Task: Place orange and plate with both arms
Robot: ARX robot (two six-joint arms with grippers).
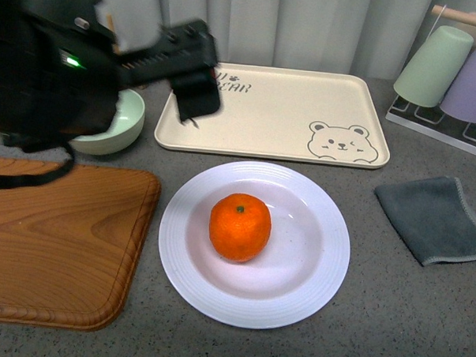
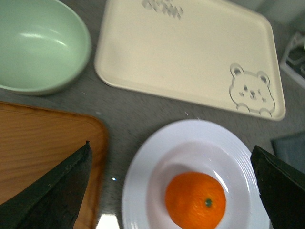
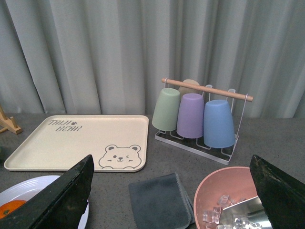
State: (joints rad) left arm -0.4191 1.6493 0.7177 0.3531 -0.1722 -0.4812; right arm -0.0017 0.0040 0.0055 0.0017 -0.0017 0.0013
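Observation:
The orange (image 1: 240, 227) sits in the middle of the white plate (image 1: 322, 253) on the grey counter, stem dot up. My left gripper (image 1: 196, 94) hangs open above the counter at the back left, over the bear tray's near-left corner, apart from the plate. In the left wrist view the orange (image 2: 195, 200) and plate (image 2: 143, 181) lie below the open left gripper (image 2: 170, 145), its fingers wide on either side. My right gripper (image 3: 171, 157) is open and empty, out of the front view. Its view shows the plate's edge (image 3: 28, 183) and a bit of orange (image 3: 9, 207).
A beige bear tray (image 1: 280, 109) lies behind the plate. A pale green bowl (image 1: 118, 126) and a wooden board (image 1: 53, 242) are at the left. A grey cloth (image 1: 438, 219) and a cup rack (image 1: 448, 69) are at the right. A pink bowl of ice (image 3: 224, 195) is near the right gripper.

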